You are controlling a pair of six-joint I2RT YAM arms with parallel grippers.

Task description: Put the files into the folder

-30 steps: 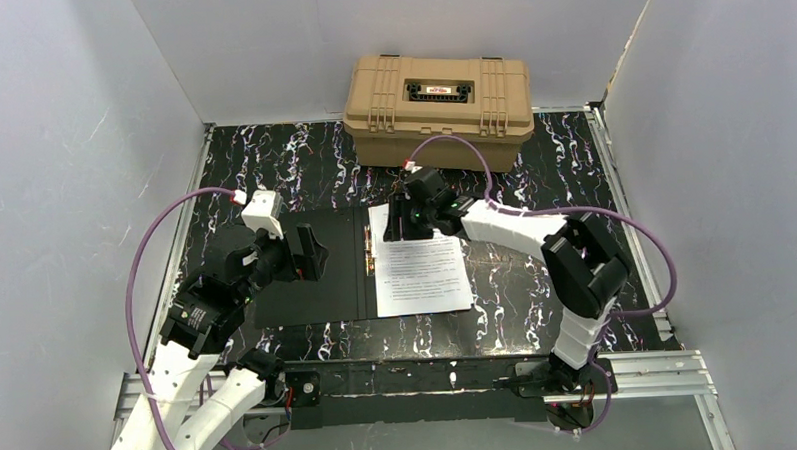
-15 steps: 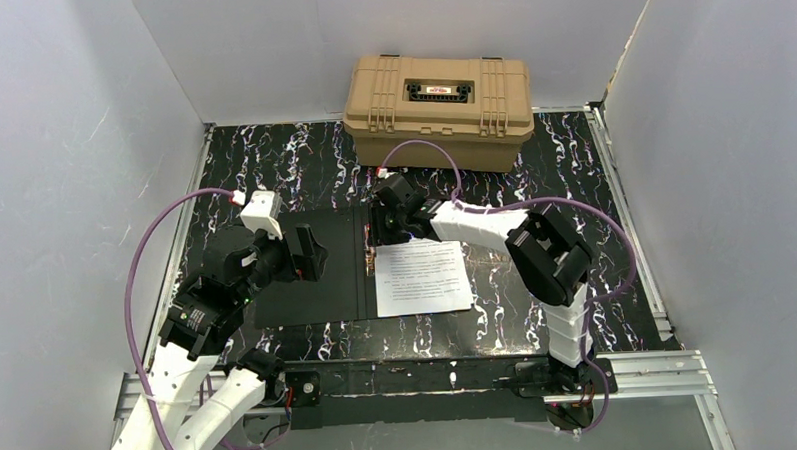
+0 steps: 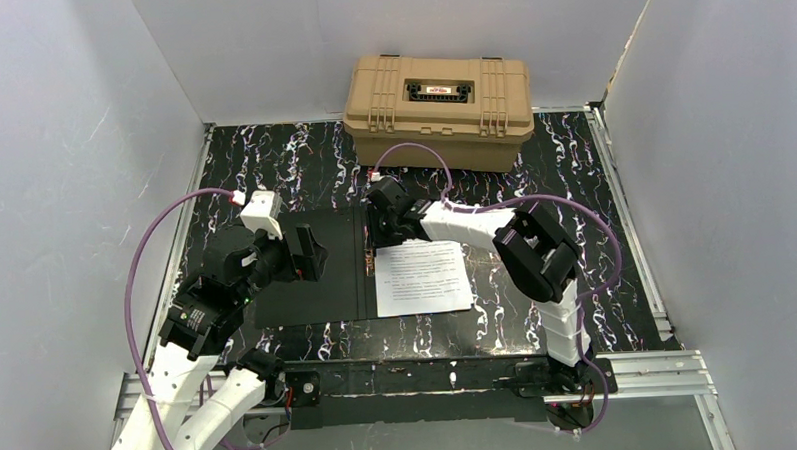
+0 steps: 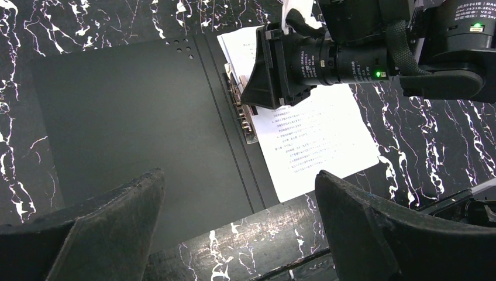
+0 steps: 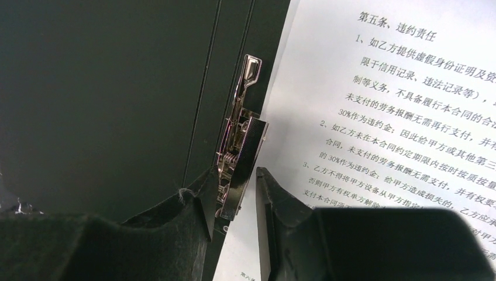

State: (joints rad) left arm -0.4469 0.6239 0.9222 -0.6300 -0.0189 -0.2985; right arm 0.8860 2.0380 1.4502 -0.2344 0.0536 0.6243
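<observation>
On the black table [image 3: 272, 159] with white streaks, the folder [image 3: 311, 268] lies open and flat, its black inside facing up. The files [image 3: 423, 279] — white sheets full of small black print — lie just to the right of the folder's fold. Their left edge is right beside a shiny metal clip [image 5: 241, 140] on the fold, and I cannot tell if that edge is under the clip.

The right gripper [image 5: 234, 178] is down at the clip, with one finger on each side of its near end. Its jaws are only a little way apart. A thin strip of white shows between the clip and one finger, so it is not squeezing the clip.

The left gripper [image 4: 238, 175] hangs above the folder's left half — jaws spread wide, holding nothing.

A tan case [image 3: 438, 99] stands at the far edge, well apart.
</observation>
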